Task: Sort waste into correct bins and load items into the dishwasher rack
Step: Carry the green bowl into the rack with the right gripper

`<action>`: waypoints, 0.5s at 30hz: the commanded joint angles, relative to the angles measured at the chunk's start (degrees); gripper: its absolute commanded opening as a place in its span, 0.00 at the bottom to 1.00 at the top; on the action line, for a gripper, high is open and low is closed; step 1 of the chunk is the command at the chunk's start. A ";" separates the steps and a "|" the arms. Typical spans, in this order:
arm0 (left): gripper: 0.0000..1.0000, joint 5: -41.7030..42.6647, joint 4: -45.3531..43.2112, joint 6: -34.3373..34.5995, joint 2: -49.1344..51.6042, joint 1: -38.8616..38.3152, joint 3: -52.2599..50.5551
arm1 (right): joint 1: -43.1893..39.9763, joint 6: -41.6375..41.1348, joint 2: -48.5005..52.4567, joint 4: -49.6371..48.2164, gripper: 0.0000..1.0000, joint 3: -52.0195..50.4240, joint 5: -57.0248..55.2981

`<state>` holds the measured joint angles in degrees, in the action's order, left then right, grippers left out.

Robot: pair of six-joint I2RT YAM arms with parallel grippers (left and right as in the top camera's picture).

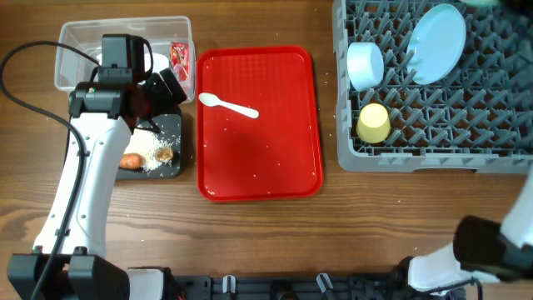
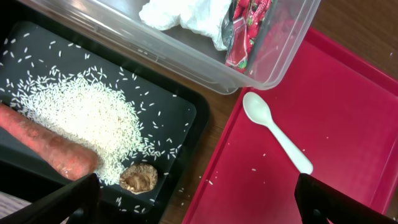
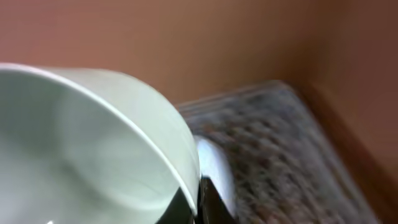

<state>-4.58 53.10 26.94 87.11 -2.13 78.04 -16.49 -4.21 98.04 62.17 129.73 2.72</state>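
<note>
A: Left gripper (image 2: 196, 208)?
B: Spread wide, it is hovering over the black tray (image 2: 180, 109) by the table's (image 1: 250, 242) left edge; carrot (image 2: 50, 146) and rice (image 2: 87, 118) are lying inside.
A: Right gripper (image 3: 189, 208)?
B: It is clenching the mint-green bowl (image 3: 81, 149) by its rim, blurry rack (image 3: 267, 143) behind.

The dishwasher rack (image 3: 273, 155) is a blur in the right wrist view. In front of it the mint-green bowl (image 3: 81, 143) runs off the left and bottom edges, both tips of the right pincer (image 3: 189, 208) showing at its rim. Overhead, well left of the rack, the left arm (image 1: 92, 158) covers part of the carrot (image 1: 131, 161).
</note>
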 commanded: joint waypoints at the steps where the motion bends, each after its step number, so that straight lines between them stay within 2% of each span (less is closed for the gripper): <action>1: 0.99 0.09 -0.13 0.76 0.35 0.02 -0.37 | -2.45 -6.78 -4.85 8.11 0.04 0.76 -19.02; 4: 0.99 0.09 -0.17 0.79 0.35 0.00 -0.37 | -1.95 -15.39 -4.72 17.79 0.04 -0.37 -33.18; 5: 1.00 0.09 -0.26 0.76 0.35 0.02 -0.37 | -1.66 -21.09 -4.72 21.24 0.04 -2.01 -38.45; 7: 0.99 0.09 -0.61 0.76 0.35 0.02 -0.37 | -0.90 -26.91 -4.72 23.63 0.04 -5.92 -43.15; 12: 0.99 0.07 -1.27 0.76 0.35 0.02 -0.37 | 4.68 -30.75 -4.72 21.66 0.04 -18.99 -47.74; 15: 0.99 0.07 -1.75 0.76 0.35 0.02 -0.37 | 10.73 -30.69 -4.70 16.04 0.04 -28.79 -53.68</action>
<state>-4.58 51.90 26.96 87.13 -2.13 78.04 -10.85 -31.66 92.79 81.52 108.03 -41.87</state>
